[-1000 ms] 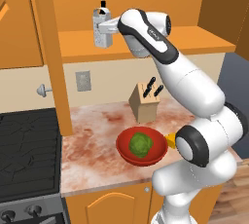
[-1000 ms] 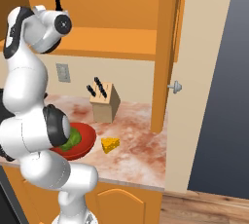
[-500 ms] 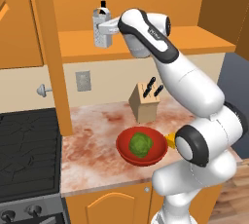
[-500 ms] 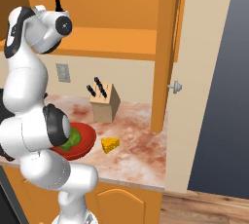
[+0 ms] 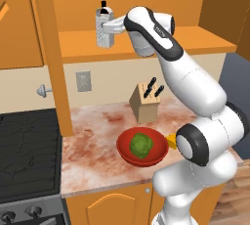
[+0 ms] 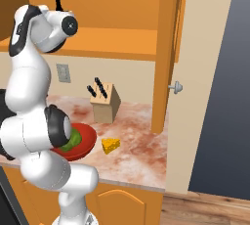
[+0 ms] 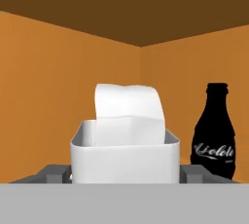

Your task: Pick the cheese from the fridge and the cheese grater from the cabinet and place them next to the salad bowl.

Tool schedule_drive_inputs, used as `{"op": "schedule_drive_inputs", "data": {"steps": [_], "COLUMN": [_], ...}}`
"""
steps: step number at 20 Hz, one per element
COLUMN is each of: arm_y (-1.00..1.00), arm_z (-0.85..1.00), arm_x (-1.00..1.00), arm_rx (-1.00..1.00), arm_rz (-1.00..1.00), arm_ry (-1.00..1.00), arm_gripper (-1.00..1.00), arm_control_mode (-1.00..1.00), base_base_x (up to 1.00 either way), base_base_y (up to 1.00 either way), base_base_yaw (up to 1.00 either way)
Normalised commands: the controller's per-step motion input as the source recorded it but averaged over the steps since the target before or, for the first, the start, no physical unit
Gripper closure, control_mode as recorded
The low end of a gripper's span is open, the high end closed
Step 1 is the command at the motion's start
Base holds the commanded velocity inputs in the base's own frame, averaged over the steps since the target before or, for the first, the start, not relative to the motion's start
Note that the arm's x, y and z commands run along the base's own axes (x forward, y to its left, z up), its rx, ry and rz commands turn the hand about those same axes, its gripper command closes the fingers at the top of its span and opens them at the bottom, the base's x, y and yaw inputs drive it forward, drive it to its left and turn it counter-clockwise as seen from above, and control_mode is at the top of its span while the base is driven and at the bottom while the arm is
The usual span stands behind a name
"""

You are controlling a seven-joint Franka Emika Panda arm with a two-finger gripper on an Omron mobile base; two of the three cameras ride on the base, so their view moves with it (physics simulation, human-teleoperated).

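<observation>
A white robot arm reaches up into an orange wall cabinet (image 5: 146, 43), its gripper (image 5: 111, 25) at the flank of the cheese grater (image 5: 103, 27), which stands upright on the cabinet shelf directly ahead of the hand. In the hand view the cheese grater's white body sits centred between the two grey finger tips (image 7: 52, 173), one on each side of it; they already press on the metal. The step in hand appears to be taking the grater out, and doing it well looks a matter of pressing evenly on the two flat sides, low enough that the tapered body cannot slip out, while drawing the grater straight back out, clear of the cola bottle (image 7: 214, 133) just beside it on the hand view's right. That dark bottle carries pale script across its belly, too blurred to read with any confidence; no other writing can be made out. Far below the gripper, on the bench (image 6: 136, 150), the cheese (image 6: 110, 145) already lies just beside the salad bowl (image 5: 128, 151), with a knife block (image 5: 144, 102) standing behind them, so by the look of things only the grater remains to be brought down.
</observation>
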Motion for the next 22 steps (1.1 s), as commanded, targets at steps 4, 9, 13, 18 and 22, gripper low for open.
{"op": "schedule_drive_inputs", "data": {"steps": [4,9,13,18,22], "arm_y": [-0.21,-0.09,0.08,0.2,0.07], "arm_z": [0.0,0.01,0.11,0.02,0.0], "arm_x": [0.0,-0.05,-0.39,-0.55,-0.81], "arm_rx": [0.03,0.02,0.0,0.0,0.0], "arm_rz": [0.04,0.02,0.0,0.0,0.0], "arm_ry": [0.0,-0.02,-0.06,-0.04,-0.06], "arm_gripper": [1.0,1.0,1.0,1.0,1.0], "arm_control_mode": [-1.0,-1.0,-1.0,-1.0,-1.0], "base_base_x": [0.0,0.0,0.0,0.0,0.0], "base_base_y": [0.0,0.0,0.0,0.0,0.0], "base_base_yaw": [0.0,0.0,0.0,0.0,0.0]}}
